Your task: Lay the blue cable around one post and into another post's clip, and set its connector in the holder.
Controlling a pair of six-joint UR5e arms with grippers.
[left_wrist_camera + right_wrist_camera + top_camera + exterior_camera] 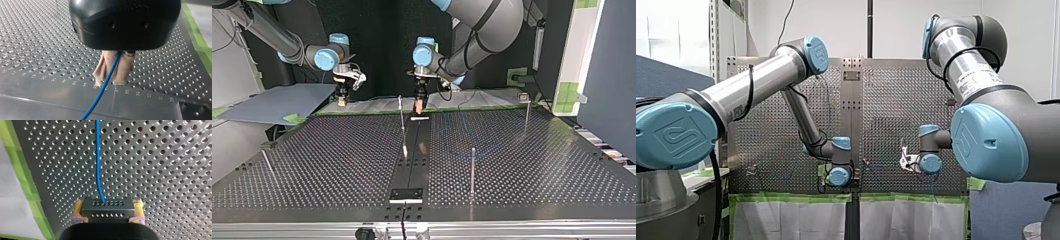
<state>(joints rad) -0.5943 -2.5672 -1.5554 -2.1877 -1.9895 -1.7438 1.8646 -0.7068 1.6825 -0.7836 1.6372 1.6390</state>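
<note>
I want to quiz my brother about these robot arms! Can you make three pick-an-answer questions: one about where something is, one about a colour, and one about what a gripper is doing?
1. My left gripper is:
A. open and empty
B. shut on the cable
C. shut on a screwdriver

2. What colour is the cable?
A. red
B. green
C. blue

3. Where is the connector?
A. between the yellow pads of my right gripper
B. in my left gripper
C. in neither gripper

Answers:
1 B: the left wrist view shows the beige pads pressed together with the cable running out from between them.
2 C: both wrist views show a blue line.
3 A: in the right wrist view the dark block sits clamped between the two pads, with the cable leaving its face.
</note>
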